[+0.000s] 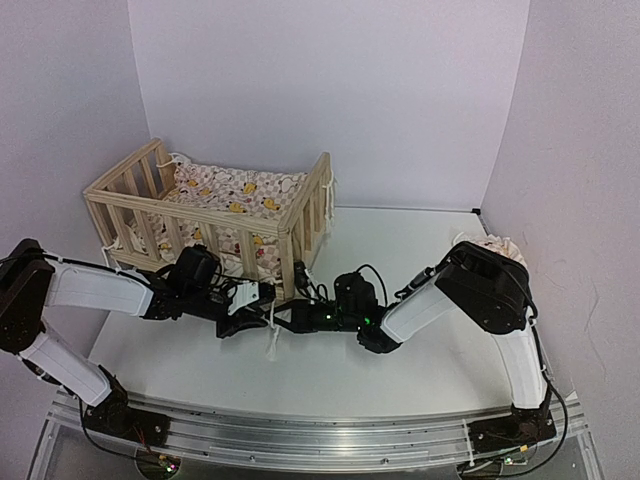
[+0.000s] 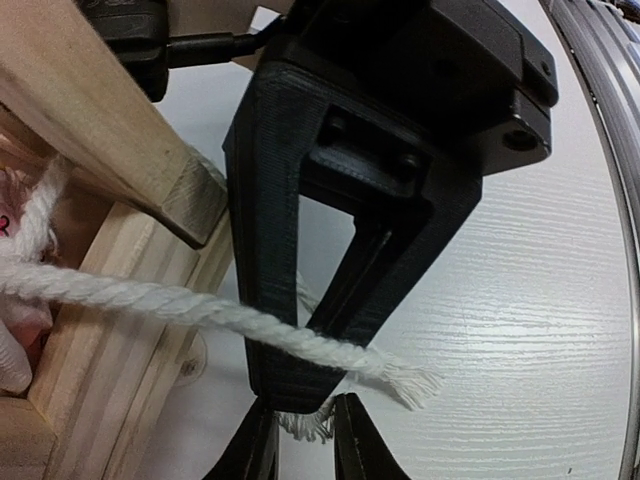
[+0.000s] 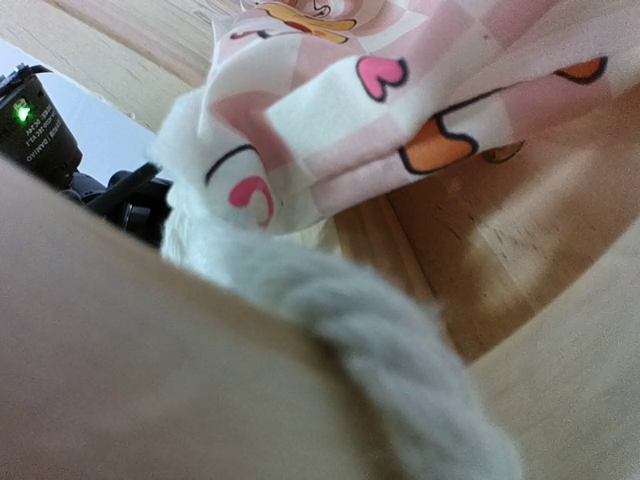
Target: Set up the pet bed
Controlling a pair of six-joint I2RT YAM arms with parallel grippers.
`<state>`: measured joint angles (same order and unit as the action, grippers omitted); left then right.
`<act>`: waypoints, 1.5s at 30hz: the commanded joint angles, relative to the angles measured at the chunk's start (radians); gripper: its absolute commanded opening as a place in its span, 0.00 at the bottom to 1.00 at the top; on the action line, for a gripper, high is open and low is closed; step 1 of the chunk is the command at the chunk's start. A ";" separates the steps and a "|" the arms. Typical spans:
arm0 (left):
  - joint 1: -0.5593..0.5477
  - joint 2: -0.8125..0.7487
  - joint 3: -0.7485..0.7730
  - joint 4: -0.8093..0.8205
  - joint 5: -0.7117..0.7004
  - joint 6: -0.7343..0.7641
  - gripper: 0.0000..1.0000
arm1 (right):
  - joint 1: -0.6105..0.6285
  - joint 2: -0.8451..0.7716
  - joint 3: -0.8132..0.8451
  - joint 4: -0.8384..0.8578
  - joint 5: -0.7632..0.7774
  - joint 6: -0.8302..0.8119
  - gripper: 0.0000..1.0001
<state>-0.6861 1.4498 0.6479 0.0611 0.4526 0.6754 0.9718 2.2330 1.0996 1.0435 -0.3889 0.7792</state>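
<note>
Bright even light, soft shadows, top view sharp, right wrist view blurred, left wrist edges warped.

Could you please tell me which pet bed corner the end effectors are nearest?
The near right corner post, with the white cord beside it; the other three stand farther off.

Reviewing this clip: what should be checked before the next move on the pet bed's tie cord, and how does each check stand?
1. Duck-print cushion lying inside the pet bed: ok.
2. White cord reaching out past the bed's corner post: ok.
3. Right gripper pinching that cord: cannot tell; the cord crosses its fingertips.
4. Left gripper holding a frayed end: cannot tell.
5. Room between the grippers: not ok, they are crowded together.
6. Right wrist view: not ok, filled by wood and cord.
</note>
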 commanded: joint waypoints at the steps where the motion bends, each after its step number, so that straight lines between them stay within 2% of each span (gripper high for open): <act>1: -0.006 0.007 0.034 0.042 0.030 -0.014 0.04 | 0.030 -0.006 0.027 -0.016 -0.040 -0.022 0.00; 3: -0.006 0.004 0.033 0.039 0.025 -0.020 0.00 | 0.031 -0.011 0.024 -0.017 -0.037 -0.022 0.00; 7: -0.006 -0.001 0.034 0.036 0.002 -0.045 0.00 | 0.031 -0.042 0.004 -0.023 -0.010 -0.027 0.00; 10: -0.006 -0.006 0.033 0.033 -0.026 -0.057 0.00 | 0.031 -0.096 -0.051 -0.040 0.069 -0.039 0.00; 18: -0.006 -0.012 0.036 0.018 -0.058 -0.073 0.00 | 0.053 -0.338 -0.217 -0.247 0.300 -0.141 0.14; 22: -0.006 -0.015 0.034 0.021 -0.067 -0.080 0.00 | 0.094 -0.408 -0.286 -0.342 0.451 -0.162 0.25; 25: -0.006 -0.015 0.036 0.025 -0.068 -0.089 0.00 | 0.127 -0.350 -0.282 -0.388 0.513 -0.110 0.44; 29: -0.006 -0.014 0.041 0.028 -0.069 -0.094 0.00 | 0.160 -0.228 -0.186 -0.382 0.530 -0.130 0.63; 35: -0.006 -0.018 0.041 0.029 -0.069 -0.104 0.00 | 0.162 -0.078 -0.081 -0.231 0.533 -0.155 0.69; 39: -0.006 -0.019 0.036 0.034 -0.068 -0.106 0.00 | 0.162 0.021 -0.017 -0.165 0.488 -0.146 0.69; 40: -0.005 -0.019 0.036 0.035 -0.070 -0.106 0.00 | 0.162 0.041 -0.006 -0.157 0.484 -0.128 0.65; 41: -0.006 -0.020 0.037 0.037 -0.072 -0.106 0.00 | 0.162 0.057 0.000 -0.153 0.489 -0.106 0.58; 45: -0.006 -0.024 0.045 0.035 -0.111 -0.126 0.00 | 0.162 0.068 -0.039 -0.120 0.538 -0.043 0.13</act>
<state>-0.6946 1.4538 0.6487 0.0719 0.3822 0.5738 1.1349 2.2614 1.0603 0.9064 0.1484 0.6708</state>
